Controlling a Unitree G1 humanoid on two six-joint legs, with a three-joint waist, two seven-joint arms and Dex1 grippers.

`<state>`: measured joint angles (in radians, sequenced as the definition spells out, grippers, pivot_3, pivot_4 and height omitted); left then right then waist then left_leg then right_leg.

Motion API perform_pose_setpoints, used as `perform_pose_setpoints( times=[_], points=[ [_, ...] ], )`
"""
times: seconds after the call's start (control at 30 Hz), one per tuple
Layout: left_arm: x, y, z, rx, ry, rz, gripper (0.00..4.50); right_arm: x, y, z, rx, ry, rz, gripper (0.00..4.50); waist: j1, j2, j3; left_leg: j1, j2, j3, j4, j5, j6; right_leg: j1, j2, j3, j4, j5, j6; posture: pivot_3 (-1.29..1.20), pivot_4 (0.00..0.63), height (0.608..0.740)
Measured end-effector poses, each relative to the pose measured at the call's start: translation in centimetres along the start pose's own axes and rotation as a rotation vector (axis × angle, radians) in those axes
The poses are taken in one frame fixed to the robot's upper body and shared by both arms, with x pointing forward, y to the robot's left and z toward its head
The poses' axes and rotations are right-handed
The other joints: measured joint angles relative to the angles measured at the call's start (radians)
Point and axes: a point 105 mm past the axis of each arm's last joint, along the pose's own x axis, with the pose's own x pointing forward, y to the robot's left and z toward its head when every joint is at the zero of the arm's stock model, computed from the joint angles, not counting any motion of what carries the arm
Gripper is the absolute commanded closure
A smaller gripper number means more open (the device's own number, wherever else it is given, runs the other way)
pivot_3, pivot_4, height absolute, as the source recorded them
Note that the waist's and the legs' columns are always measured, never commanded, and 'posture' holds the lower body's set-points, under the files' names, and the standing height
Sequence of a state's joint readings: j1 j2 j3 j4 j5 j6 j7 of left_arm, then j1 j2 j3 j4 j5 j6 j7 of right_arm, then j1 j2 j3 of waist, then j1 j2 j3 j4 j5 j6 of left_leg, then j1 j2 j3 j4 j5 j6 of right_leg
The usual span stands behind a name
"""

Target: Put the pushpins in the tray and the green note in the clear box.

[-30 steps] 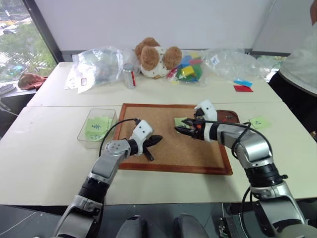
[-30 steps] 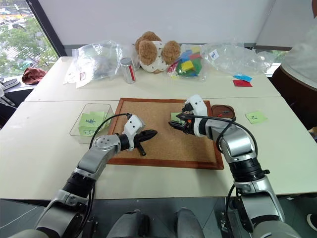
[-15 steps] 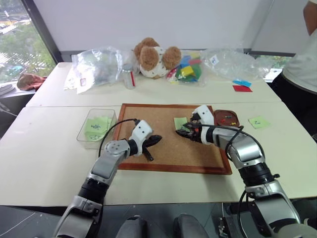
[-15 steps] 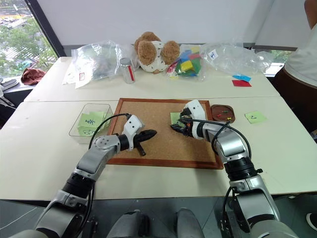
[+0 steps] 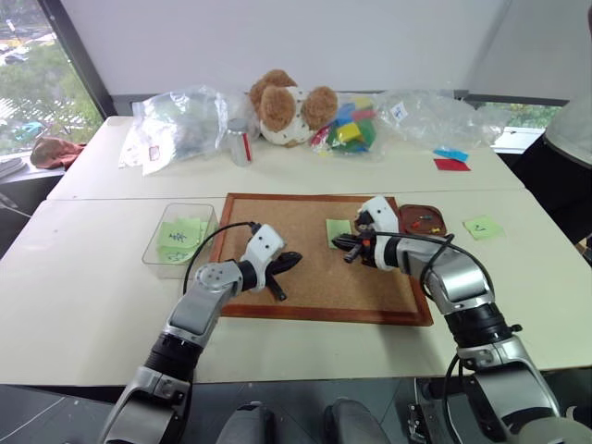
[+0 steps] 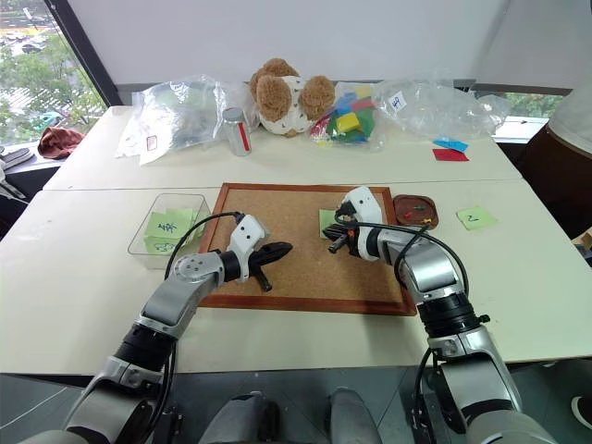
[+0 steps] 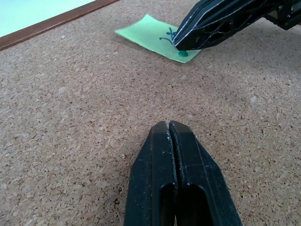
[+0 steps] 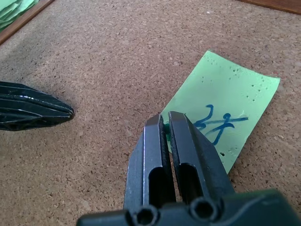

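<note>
While pinched tight, right claw (image 8: 165, 127) on a green pushpin (image 7: 182, 54) (at the green note (image 8: 225, 114) edge).

head pair: high, looking down | wrists: close over corkboard (image 5: 319, 254) | shared: green note (image 8: 225, 110)
</note>
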<state>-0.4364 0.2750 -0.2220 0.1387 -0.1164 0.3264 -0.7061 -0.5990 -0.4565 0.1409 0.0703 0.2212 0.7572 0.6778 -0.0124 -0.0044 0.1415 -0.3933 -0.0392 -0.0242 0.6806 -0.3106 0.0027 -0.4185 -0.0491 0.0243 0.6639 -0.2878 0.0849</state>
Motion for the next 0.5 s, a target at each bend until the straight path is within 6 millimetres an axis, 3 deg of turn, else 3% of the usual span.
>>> perform_pose_setpoints(
  times=[0.17,0.33,0.43,0.5],
  points=[
    [0.0,0.0,-0.1,-0.001,0.002,0.002,4.50,-1.6,0.2,3.6,-0.091,-0.093,-0.005,4.41,0.000,0.000,0.000,0.000,0.000,0.000,0.000,0.000,0.000,0.000,0.000,0.000,0.000,0.000,0.000,0.00,0.150,0.740],
    [0.1,0.0,0.0,-0.009,0.001,-0.002,4.50,-2.4,0.5,4.0,-0.114,-0.087,0.005,4.41,0.001,0.000,0.000,0.000,0.000,0.000,0.000,0.000,0.000,0.001,0.000,0.000,-0.001,0.000,0.000,0.00,0.150,0.740],
    [0.0,0.1,0.2,-0.084,-0.006,-0.017,3.71,-3.3,0.7,4.5,-0.158,-0.085,0.006,4.50,0.001,0.000,0.000,0.000,0.000,0.000,0.000,0.000,0.000,0.000,0.000,0.000,-0.001,0.000,0.000,0.00,0.150,0.740],
    [0.1,-0.1,0.7,-0.184,-0.024,-0.054,2.69,-4.0,0.9,4.9,-0.198,-0.081,0.007,4.50,0.001,-0.001,0.001,-0.001,0.000,0.000,0.000,0.000,0.000,0.000,0.000,0.000,-0.001,0.000,0.000,0.00,0.150,0.740]
  ],
)
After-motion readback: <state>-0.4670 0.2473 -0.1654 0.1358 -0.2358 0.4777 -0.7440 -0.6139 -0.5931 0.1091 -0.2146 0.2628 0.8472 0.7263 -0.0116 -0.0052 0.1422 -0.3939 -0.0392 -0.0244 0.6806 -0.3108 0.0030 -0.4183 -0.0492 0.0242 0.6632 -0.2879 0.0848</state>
